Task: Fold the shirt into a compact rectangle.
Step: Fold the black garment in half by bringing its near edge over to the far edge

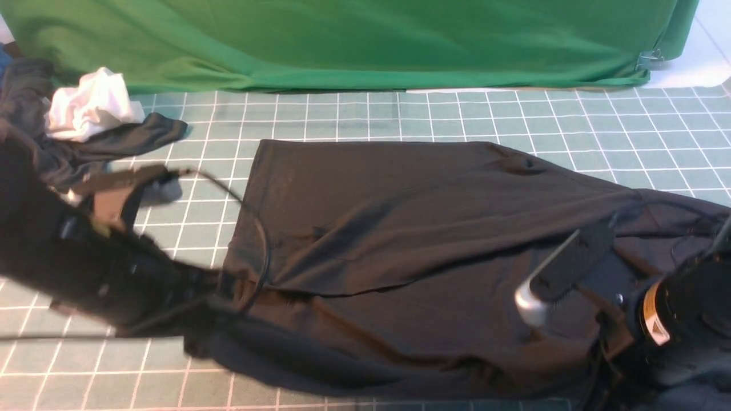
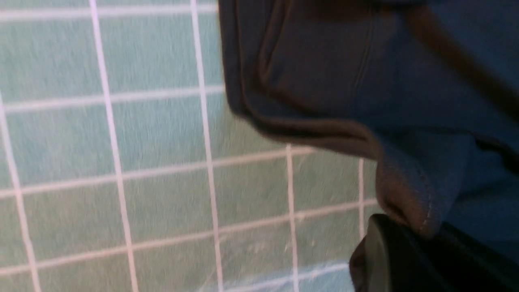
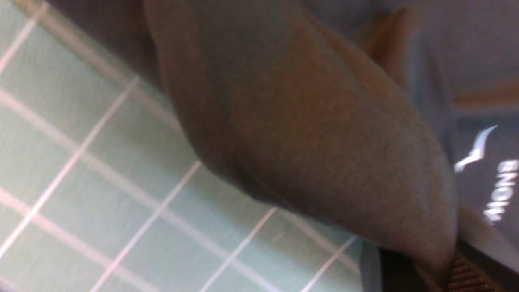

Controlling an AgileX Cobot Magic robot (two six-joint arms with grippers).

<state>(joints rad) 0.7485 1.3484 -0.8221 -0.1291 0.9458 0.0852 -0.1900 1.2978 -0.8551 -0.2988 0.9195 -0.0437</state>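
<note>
Grid-lined teal table [image 1: 400,114]. Near edge: left hand [image 2: 421,243] clamped tight on black shirt [image 1: 400,217] hem, right hand [image 3: 450,271] closed on a fold by its logo [image 3: 498,182]. Shirt spread mid-table. Far left: grey garment [image 1: 125,142], white cloth [image 1: 91,108]; green cloth [image 1: 342,40] behind.

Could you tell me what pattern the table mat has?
The mat is teal with a white square grid, clearest in the front view.
</note>
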